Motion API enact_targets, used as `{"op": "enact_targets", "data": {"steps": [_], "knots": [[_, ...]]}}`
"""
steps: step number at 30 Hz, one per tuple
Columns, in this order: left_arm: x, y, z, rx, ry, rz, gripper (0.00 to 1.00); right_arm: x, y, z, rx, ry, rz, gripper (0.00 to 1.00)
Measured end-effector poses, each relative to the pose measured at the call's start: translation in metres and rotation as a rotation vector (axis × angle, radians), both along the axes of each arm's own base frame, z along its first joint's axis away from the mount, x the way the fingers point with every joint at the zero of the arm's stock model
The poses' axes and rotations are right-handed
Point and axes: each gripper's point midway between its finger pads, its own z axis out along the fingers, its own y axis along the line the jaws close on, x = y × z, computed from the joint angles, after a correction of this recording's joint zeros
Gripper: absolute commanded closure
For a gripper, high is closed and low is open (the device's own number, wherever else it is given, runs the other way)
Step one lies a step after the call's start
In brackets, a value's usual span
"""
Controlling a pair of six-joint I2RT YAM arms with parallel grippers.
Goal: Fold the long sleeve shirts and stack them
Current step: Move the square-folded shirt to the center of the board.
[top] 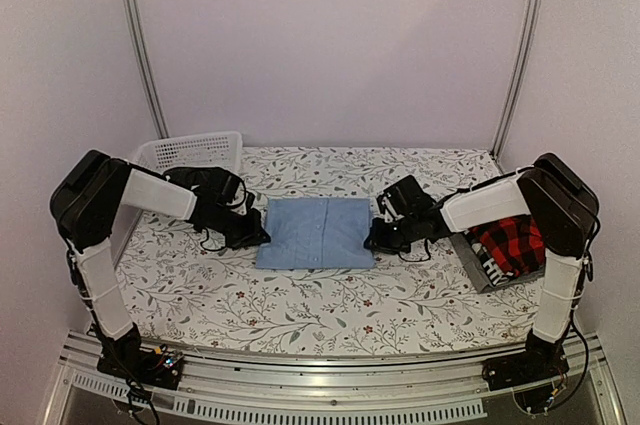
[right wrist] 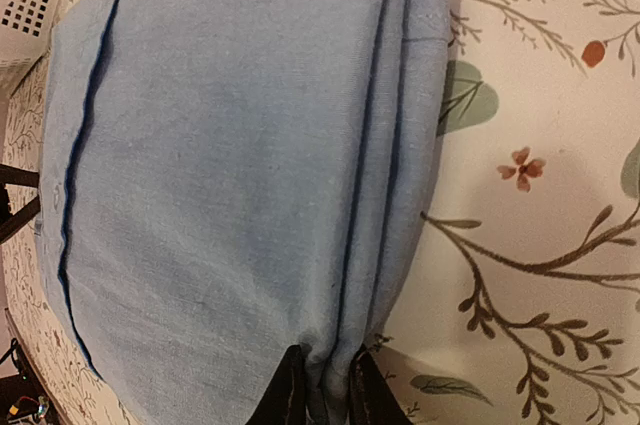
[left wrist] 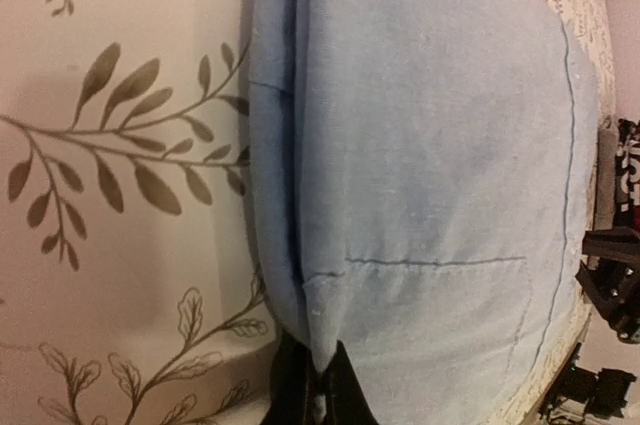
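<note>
Top external: light blue shirt [top: 318,233] folded into a flat rectangle, lying about midway between the left and right edges of the floral desk [top: 330,315], button strip running down its middle. At the shirt's left side, left claw [top: 262,235]; at its right side, right claw [top: 372,238]; both low against the cloth. By the right edge, red-and-black plaid shirt [top: 510,243] in a heap, partly hidden behind the right arm, well apart from the blue one. In the far left corner, white lattice basket [top: 190,152].

Left wrist: left claw [left wrist: 318,390] pinched together on a peaked bit of the blue cloth's side, stacked fold layers just beside it.

Right wrist: right claw [right wrist: 325,395] part open around the layered side of the same shirt, cloth between the dark fingers [right wrist: 287,397].
</note>
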Motion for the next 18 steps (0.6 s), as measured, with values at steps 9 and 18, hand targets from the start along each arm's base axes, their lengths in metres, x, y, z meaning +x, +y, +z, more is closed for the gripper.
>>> {"op": "enact_targets", "data": {"steps": [9, 18], "knots": [[-0.072, 0.021, 0.003, 0.013, 0.073, -0.009, 0.87, -0.070, 0.018, 0.002, -0.007, 0.036, 0.087, 0.71], [-0.082, 0.031, 0.007, 0.054, 0.055, -0.013, 0.60, -0.065, 0.014, 0.024, -0.031, -0.004, 0.048, 0.67]]}}
